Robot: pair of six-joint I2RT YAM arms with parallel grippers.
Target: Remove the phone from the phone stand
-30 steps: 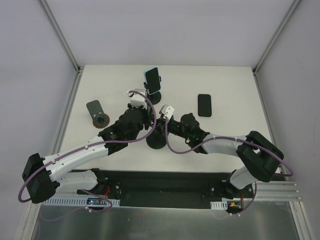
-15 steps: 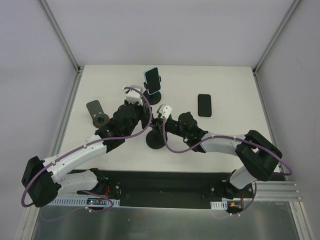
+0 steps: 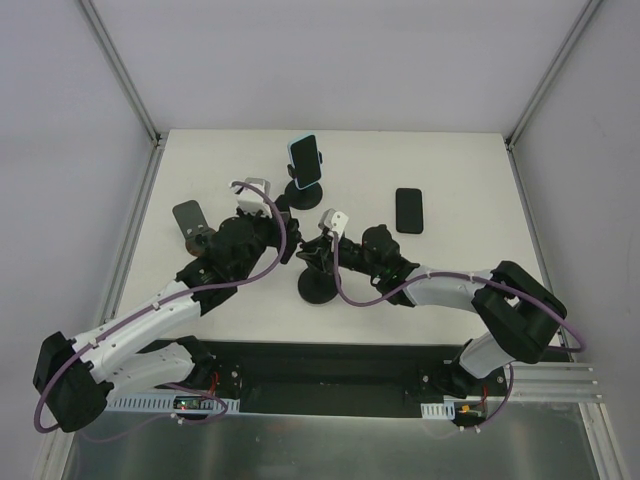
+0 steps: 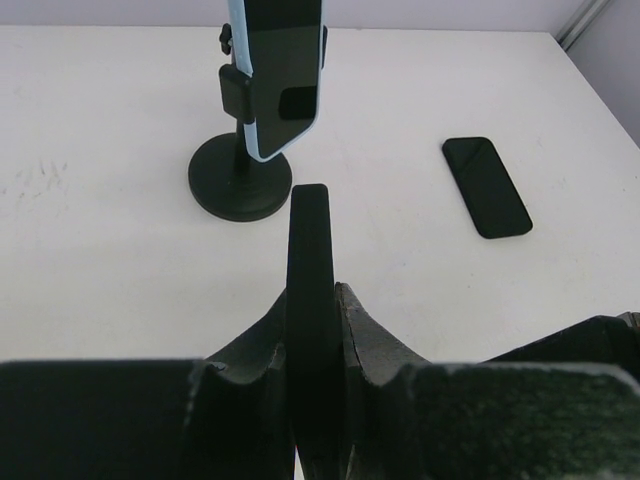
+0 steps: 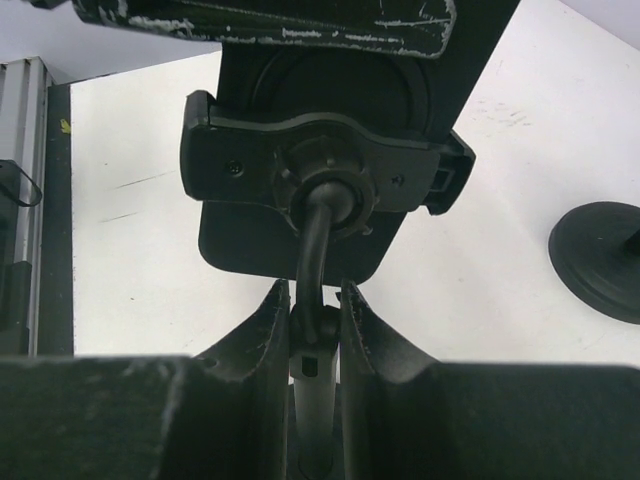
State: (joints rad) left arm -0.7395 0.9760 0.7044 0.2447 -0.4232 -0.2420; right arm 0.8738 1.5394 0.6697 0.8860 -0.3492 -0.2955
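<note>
Now, left tool (image 4: 312,300) clamped on black phone (image 4: 308,225), seen edge-on between fingers. Right tool (image 5: 316,300) pinching stem of phone stand (image 5: 320,165); black phone sits against stand's cradle, mid-desk (image 3: 460,170). Behind, second stand (image 3: 303,192) carrying blue-cased phone (image 3: 304,158). Right of that, loose dark phone (image 3: 408,210) lying flat. Far left, third stand (image 3: 192,222).
</note>
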